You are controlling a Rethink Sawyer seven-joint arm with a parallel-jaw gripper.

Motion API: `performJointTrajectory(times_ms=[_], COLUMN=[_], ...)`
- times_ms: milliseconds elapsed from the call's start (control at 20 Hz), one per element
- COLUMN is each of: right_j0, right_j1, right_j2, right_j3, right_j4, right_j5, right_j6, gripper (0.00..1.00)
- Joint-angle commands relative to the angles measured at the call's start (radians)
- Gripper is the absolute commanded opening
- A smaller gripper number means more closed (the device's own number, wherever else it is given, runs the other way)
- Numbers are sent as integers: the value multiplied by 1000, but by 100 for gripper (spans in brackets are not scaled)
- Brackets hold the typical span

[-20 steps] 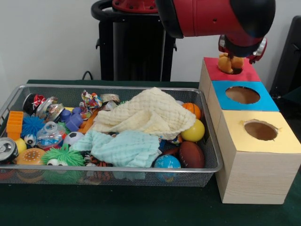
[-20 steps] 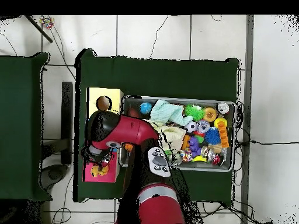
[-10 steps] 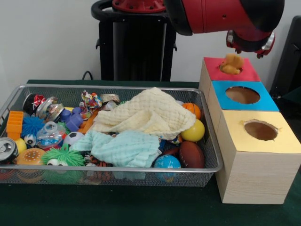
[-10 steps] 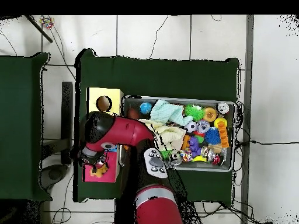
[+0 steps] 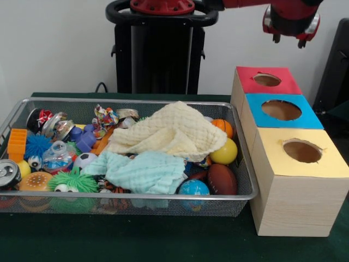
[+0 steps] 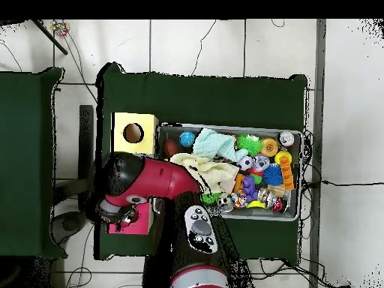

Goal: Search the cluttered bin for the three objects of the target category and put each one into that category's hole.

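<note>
The gripper (image 5: 287,38) hung empty, fingers apart, above the red box's hole (image 5: 267,79). Any remaining targets probably lay in the bin (image 5: 246,188), where the cream cloth (image 5: 169,131) risked hiding them or snagging.

Dark green cloth (image 5: 163,240) covers the table, white wall (image 5: 54,43) behind, tiled floor (image 6: 195,45) with cables (image 6: 330,182) around.
</note>
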Motion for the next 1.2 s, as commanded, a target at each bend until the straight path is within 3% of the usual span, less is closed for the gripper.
performJointTrajectory(times_ms=[50, 150, 500, 700, 850, 1050, 1200], right_j0=[-21, -19, -29, -77, -121, -144, -167], right_j1=[-74, -97, -174, -203, -223, -173, -169], right_j2=[-2, -12, -69, -64, -49, -50, -43], right_j3=[83, 77, 22, -27, -37, -129, -133], right_j4=[-69, -99, -327, -406, -414, -447, -451], right_j5=[5, -10, -353, -418, -459, -479, -484], right_j6=[31, 26, -23, -52, -52, -9, -15], gripper=[100, 100, 100, 100, 100, 100, 100])
